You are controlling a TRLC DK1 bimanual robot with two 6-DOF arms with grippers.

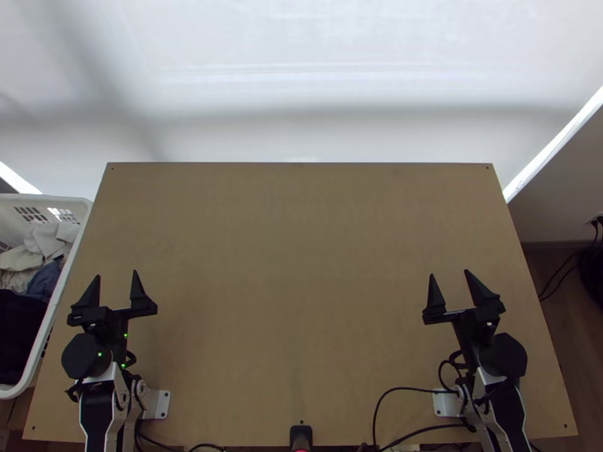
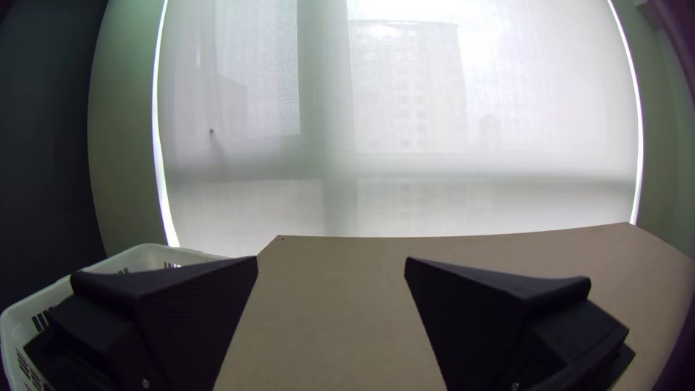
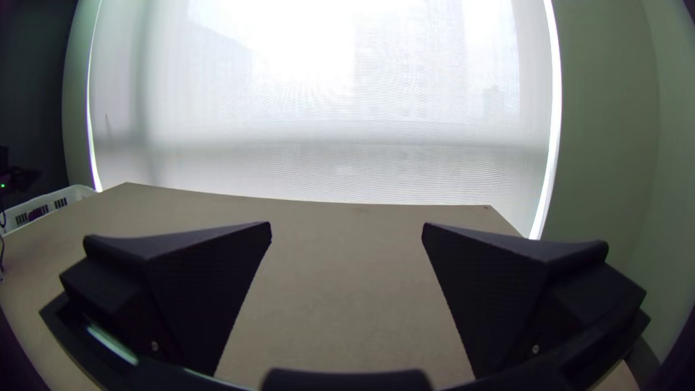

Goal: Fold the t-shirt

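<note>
In the top view my left gripper (image 1: 116, 277) stands open over the table's left side, nothing between its fingers. My right gripper (image 1: 450, 276) is likewise open and holds nothing, over the right side. The left wrist view has the left gripper (image 2: 331, 262) with its two black fingers wide apart; in the right wrist view the right gripper (image 3: 347, 226) looks the same. Bare wood of the table (image 1: 294, 264) lies between the arms. Bunched cloths (image 1: 41, 248), grey, beige, blue and black, lie in the basket; whether one is a t-shirt I cannot tell.
The white basket (image 1: 74, 202) stands against the table's left edge, close to the left arm. Black cables (image 1: 411, 389) cross the near edge by the right arm's base. A small black device (image 1: 301, 435) sits at the middle of the near edge. A white blind (image 1: 301, 83) hangs beyond the far edge.
</note>
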